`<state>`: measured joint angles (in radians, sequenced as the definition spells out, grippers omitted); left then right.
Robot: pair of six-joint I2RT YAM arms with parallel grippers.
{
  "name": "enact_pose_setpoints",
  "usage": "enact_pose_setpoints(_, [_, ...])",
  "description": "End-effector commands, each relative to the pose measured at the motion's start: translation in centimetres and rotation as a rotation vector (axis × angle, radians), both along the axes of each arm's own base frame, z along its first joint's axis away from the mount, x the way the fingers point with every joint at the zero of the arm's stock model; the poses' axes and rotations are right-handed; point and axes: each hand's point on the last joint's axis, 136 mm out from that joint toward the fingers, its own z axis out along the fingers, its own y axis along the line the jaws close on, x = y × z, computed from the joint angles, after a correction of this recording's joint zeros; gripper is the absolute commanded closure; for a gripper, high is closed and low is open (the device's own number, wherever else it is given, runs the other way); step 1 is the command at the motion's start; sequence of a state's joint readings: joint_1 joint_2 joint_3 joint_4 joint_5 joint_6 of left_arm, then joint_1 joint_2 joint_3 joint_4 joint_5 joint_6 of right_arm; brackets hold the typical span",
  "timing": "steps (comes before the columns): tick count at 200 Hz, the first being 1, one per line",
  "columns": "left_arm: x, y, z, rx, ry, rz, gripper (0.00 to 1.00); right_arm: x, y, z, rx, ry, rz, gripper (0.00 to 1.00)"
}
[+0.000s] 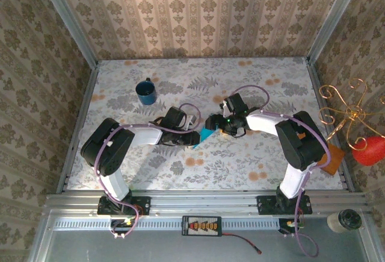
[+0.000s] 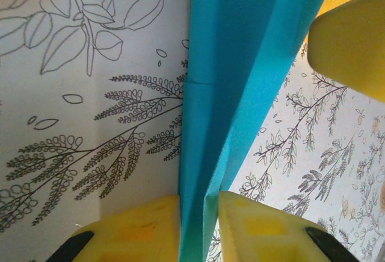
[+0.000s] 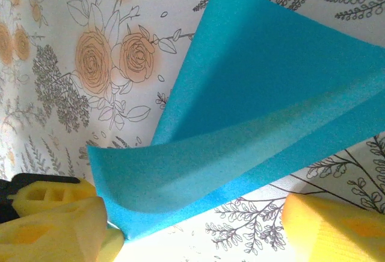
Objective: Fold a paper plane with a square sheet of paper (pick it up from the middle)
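Note:
The turquoise sheet of paper [image 1: 207,134] is folded into a long creased shape and held off the table between the two arms, near the table's middle. My left gripper [image 1: 194,138] is shut on it. In the left wrist view its yellow fingers [image 2: 135,229] pinch the narrow folded end of the paper [image 2: 240,63], at the left gripper [image 2: 198,208]. My right gripper [image 1: 221,126] is open. Seen from the right wrist, the right gripper [image 3: 192,229] has its fingers [image 3: 334,226] far apart, and the paper [image 3: 264,111] hangs with one flap curling and a corner touching the left-hand finger.
A dark blue mug [image 1: 145,91] stands at the back left of the floral table. An orange-brown board [image 1: 334,158] lies at the right edge, beside a red object [image 1: 368,150] and a gold wire stand [image 1: 343,108]. Walls enclose three sides.

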<state>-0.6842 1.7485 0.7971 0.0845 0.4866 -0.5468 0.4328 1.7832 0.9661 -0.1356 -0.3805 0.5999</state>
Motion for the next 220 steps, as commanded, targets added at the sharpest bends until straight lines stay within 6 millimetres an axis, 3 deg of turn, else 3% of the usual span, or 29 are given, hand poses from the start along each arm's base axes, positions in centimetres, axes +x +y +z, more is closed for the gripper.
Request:
enact_pose_setpoints(1, [-1.4,0.3,-2.5,0.051,0.074,-0.02,0.77,-2.2,-2.5,-3.4,-0.156,0.087,0.005,0.24])
enact_pose_setpoints(43, [-1.4,0.2,-2.3,0.044,0.075,-0.019,0.77,-2.2,-3.4,-5.3,-0.256,0.148,-0.028,0.31])
enact_pose_setpoints(77, [-1.2,0.0,-0.9,0.019,0.054,-0.015,0.76,-2.4,-3.8,-6.3,-0.301,0.18,-0.04,0.33])
enact_pose_setpoints(135, [-1.2,0.5,1.6,0.006,0.008,0.0,0.64,-2.8,-4.2,-7.2,-0.328,0.209,-0.045,0.33])
enact_pose_setpoints(179, [-2.1,1.8,1.2,0.027,0.022,0.015,0.62,-2.8,-4.2,-7.5,-0.331,0.216,-0.048,0.34])
enact_pose_setpoints(220, [-2.3,1.9,0.7,0.029,0.039,0.022,0.69,-2.9,-4.2,-7.7,-0.329,0.22,-0.051,0.34])
